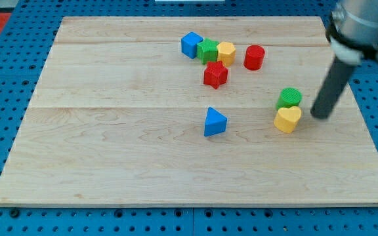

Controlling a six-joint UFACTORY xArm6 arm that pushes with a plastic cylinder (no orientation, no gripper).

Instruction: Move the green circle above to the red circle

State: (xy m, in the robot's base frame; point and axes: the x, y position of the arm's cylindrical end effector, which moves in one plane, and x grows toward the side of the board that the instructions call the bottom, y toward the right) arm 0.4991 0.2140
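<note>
Rod top cut off at the view's upper right; no gripper on this rig, so no open or closed state to give. My tip [320,115] sits near the green circle [289,98], at its 4 o'clock, apart. Yellow heart [287,119] touches the circle at 6. Red circle [254,57] lies at its 11 o'clock, well apart, on the board [110,144].

Green circle [289,98] upright, touching yellow heart [287,119]; red circle [254,57] upright, well apart toward view's top.
</note>
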